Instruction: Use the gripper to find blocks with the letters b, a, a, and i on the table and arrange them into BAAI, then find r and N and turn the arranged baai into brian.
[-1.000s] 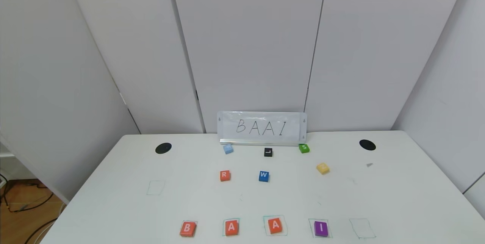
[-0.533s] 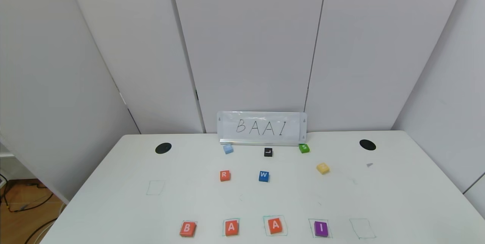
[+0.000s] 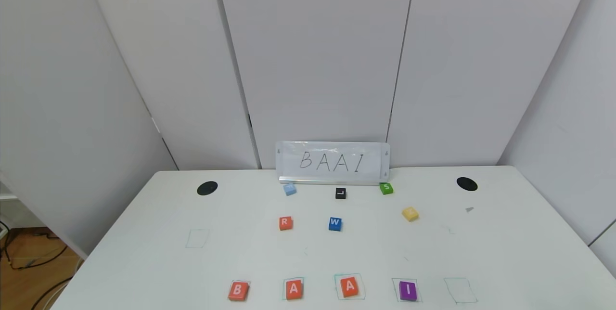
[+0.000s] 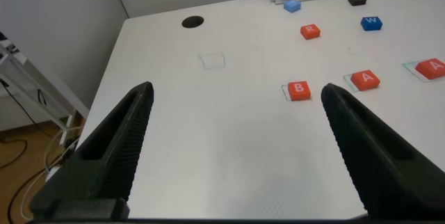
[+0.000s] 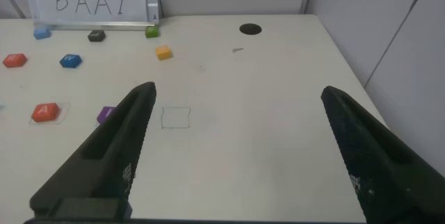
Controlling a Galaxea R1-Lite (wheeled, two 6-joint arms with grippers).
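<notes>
Blocks (image 3: 322, 289) spelling BAAI already sit in the near row on the table (image 3: 144, 262). Both the left gripper (image 4: 236, 154) and right gripper (image 5: 236, 154) hover well above the table, jaws wide apart, empty. Next step, I'd say: fetching the R (image 3: 285, 223) behind the row.

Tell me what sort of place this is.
Probably a robot test bench in a lab or office: a white table with hand-drawn green squares, walled by plain grey partition panels, with letter blocks and a handwritten "BAAI" sign.
</notes>
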